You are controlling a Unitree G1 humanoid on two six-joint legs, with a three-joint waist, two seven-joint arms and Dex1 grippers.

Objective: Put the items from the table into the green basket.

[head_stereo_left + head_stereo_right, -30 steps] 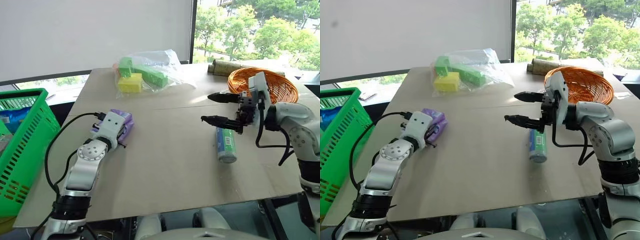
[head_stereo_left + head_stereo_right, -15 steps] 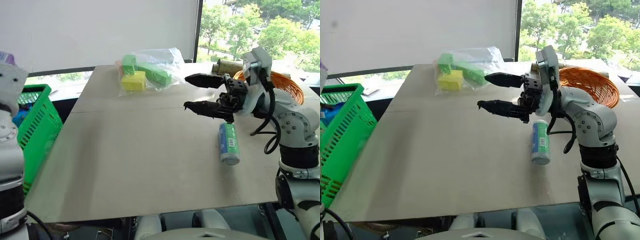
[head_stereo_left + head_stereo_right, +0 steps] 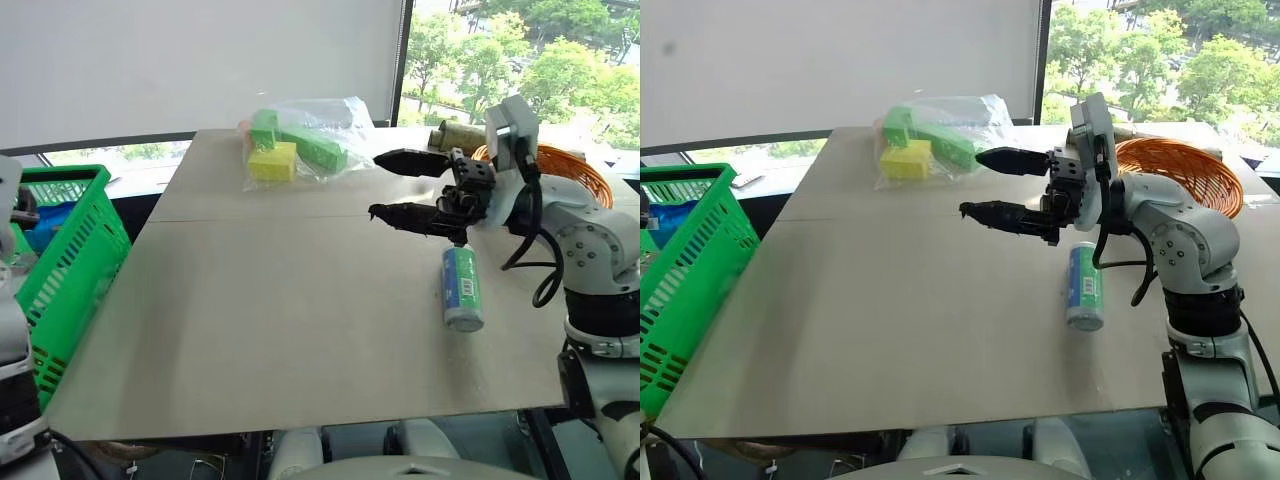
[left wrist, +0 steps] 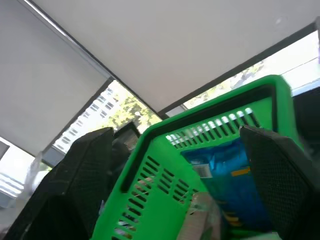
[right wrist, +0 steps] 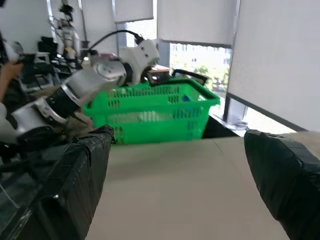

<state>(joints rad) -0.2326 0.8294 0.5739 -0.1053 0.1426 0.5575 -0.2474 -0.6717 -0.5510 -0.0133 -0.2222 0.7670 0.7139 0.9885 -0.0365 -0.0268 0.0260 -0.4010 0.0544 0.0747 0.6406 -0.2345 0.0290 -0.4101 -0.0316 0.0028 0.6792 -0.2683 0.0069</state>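
Note:
The green-and-blue can lies on its side on the table, toward its right. My right gripper hangs open just above and to the left of the can, pointing left, its jaws empty. The green basket stands off the table's left edge. In the left wrist view my left gripper is open over the green basket with nothing between its fingers. The right wrist view shows my left gripper above the basket's rim. The lavender packet is out of view.
A clear bag of green and yellow blocks lies at the table's back. An orange wicker basket and a brownish roll sit at the back right. A blue packet lies inside the green basket.
My left arm lifted the lavender packet off the table and swung left over the green basket, where its gripper has opened. The view has shifted. My right gripper stays open near the can.

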